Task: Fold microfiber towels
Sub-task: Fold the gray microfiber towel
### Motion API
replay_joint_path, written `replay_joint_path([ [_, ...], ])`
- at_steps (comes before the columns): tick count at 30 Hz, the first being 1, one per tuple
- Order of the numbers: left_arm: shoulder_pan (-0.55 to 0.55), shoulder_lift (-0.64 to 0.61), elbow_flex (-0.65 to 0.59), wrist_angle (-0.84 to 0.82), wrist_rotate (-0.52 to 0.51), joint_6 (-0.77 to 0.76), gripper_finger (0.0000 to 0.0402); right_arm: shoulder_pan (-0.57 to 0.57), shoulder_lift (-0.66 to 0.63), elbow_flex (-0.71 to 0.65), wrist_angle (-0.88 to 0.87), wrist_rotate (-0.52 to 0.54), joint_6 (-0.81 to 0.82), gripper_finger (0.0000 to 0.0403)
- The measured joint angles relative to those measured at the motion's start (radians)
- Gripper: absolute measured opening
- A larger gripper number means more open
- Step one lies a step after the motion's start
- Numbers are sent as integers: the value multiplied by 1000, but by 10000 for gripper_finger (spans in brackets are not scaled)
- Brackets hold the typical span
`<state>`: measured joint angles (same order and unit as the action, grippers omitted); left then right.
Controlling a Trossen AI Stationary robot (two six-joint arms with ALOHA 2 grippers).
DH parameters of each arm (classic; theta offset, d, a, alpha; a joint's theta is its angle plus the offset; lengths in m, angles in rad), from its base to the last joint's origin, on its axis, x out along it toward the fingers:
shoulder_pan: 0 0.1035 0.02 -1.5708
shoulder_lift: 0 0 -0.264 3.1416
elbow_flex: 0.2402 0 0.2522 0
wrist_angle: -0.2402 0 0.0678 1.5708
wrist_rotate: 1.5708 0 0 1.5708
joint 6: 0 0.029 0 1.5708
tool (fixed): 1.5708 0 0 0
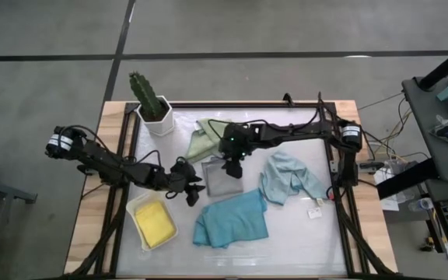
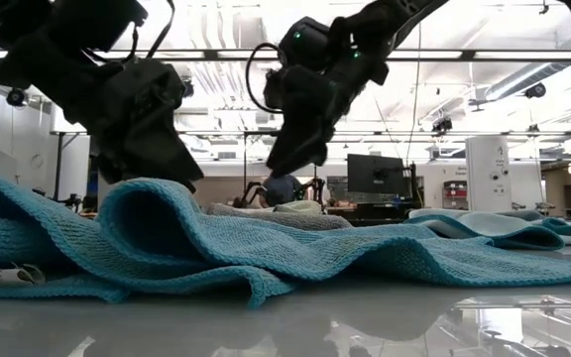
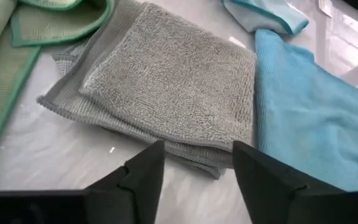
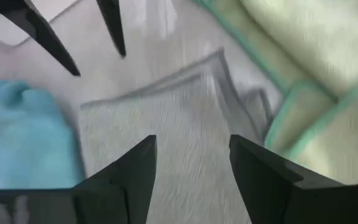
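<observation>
Both claws spread, left claw (image 3: 194, 177) beside, right claw (image 4: 191, 171) over folded grey towel (image 1: 224, 177); only wrist views show gaps.

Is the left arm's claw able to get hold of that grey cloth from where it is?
Probably yes. The left gripper is open, facing the folded grey towel, with bare table between. The right gripper hovers over it and might crowd it.
</observation>
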<state>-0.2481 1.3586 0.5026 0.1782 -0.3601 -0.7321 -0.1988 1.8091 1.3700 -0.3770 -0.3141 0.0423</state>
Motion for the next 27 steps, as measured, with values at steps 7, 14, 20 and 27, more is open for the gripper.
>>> replay_joint_path([
  [7,2,2,-1,1,-69,-185,252,11,-6,-13,-144,-4,147,194],
  [14,2,29,4,-1,-122,-285,271,31,-6,-72,-145,-2,232,233],
  [20,7,104,25,-1,-149,-311,272,41,-10,-113,-141,42,308,272],
  [27,12,167,27,75,-174,-312,272,51,-42,-185,-107,162,362,293],
])
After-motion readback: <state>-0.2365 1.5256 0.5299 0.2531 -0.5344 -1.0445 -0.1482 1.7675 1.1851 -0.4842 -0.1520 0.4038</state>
